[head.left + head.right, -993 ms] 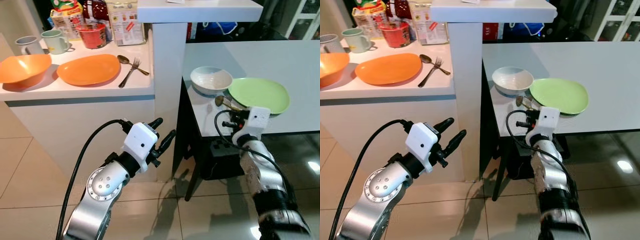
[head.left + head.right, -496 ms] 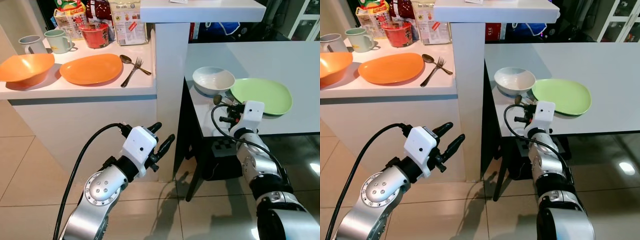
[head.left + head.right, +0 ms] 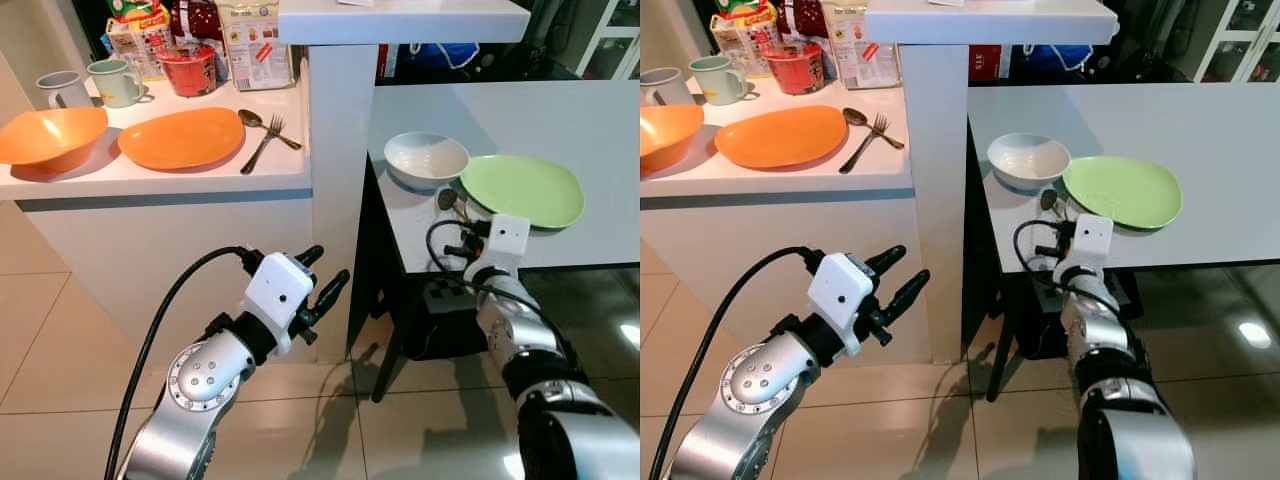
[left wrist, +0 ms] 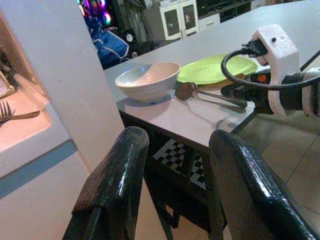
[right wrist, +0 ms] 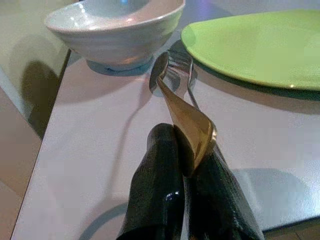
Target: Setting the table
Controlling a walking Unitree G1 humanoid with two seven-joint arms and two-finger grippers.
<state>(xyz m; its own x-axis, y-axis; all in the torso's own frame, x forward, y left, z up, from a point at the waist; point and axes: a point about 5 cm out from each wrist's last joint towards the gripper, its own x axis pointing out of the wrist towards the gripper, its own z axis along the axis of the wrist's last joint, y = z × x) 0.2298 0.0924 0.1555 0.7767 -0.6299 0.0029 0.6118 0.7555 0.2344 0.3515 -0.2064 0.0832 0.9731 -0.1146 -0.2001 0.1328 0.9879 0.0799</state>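
left end effector: fingers apart, raised | right end effector: pinched closed, extended

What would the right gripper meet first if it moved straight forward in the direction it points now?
Probably the white bowl. The right gripper, shut on a spoon and fork, points between the bowl and the green plate; the cutlery tips would arrive first, though depth is unclear.

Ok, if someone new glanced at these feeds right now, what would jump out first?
Probably the right gripper, shut on the spoon and fork, whose heads lie on the grey table between the white bowl and green plate. Next, the left gripper, open and empty, raised before the white counter holding orange dishes.
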